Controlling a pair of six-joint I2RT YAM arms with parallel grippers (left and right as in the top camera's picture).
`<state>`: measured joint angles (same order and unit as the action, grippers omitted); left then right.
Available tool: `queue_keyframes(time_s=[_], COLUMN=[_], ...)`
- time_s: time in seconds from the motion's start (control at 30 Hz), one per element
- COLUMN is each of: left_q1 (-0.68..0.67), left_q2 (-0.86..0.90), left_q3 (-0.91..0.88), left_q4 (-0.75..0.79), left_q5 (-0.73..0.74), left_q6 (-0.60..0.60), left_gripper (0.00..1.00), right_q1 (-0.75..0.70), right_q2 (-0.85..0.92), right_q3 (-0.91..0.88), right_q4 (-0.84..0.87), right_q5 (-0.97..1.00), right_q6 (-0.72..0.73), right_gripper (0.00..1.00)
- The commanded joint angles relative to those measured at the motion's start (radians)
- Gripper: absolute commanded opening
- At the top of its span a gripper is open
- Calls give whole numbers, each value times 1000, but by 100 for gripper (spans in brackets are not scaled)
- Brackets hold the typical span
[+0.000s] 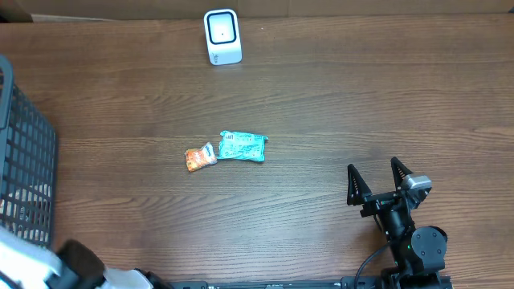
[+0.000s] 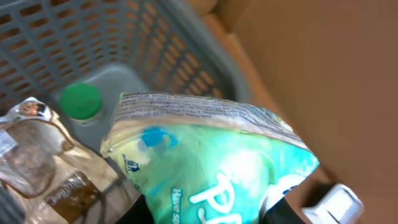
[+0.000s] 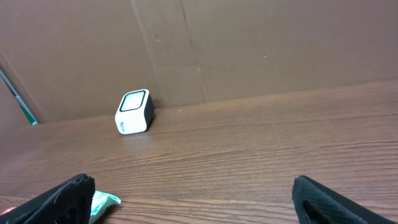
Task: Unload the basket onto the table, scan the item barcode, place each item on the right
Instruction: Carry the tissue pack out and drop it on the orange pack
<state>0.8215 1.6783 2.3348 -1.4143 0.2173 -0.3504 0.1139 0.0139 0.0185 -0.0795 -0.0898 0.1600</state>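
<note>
In the left wrist view my left gripper (image 2: pixel 217 211) is shut on the item, a green and white snack bag (image 2: pixel 211 155) with white lettering. The bag hangs above the grey basket (image 2: pixel 155 43); black fingers (image 2: pixel 152 208) press it from both sides. No barcode shows on the face turned to the camera. The white scanner (image 1: pixel 222 36) stands upright at the table's far edge, also seen in the right wrist view as the scanner (image 3: pixel 135 112). My right gripper (image 1: pixel 376 178) rests at the front right, open and holding nothing.
The grey basket (image 1: pixel 24 160) stands at the left edge. Inside it lie a green-capped bottle (image 2: pixel 81 99) and a brown packet (image 2: pixel 37 162). A teal packet (image 1: pixel 242 146) and a small orange packet (image 1: pixel 200 156) lie mid-table. A cardboard wall (image 3: pixel 249 50) backs the table.
</note>
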Motion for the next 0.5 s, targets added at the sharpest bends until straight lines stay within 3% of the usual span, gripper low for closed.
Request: queue_keyframes(time_s=[0.0, 0.2, 0.3, 0.47], left_q1=[-41, -198, -288, -418], left_q2=[-96, -141, -143, -134], left_q3=[21, 14, -46, -199], left_q4=[-50, -268, -275, -271], left_q5=[90, 86, 84, 78], left_q6=[-23, 71, 132, 130], left_gripper=[20, 22, 23, 22], right_q1=[5, 5, 5, 5], right_q2=[-11, -11, -11, -11], right_q3=[-10, -10, -10, -10], right_q4=[3, 4, 3, 4], right_q5=[-1, -1, -1, -1], right_q6=[-1, -1, -1, -1], right_gripper=[100, 100, 100, 100])
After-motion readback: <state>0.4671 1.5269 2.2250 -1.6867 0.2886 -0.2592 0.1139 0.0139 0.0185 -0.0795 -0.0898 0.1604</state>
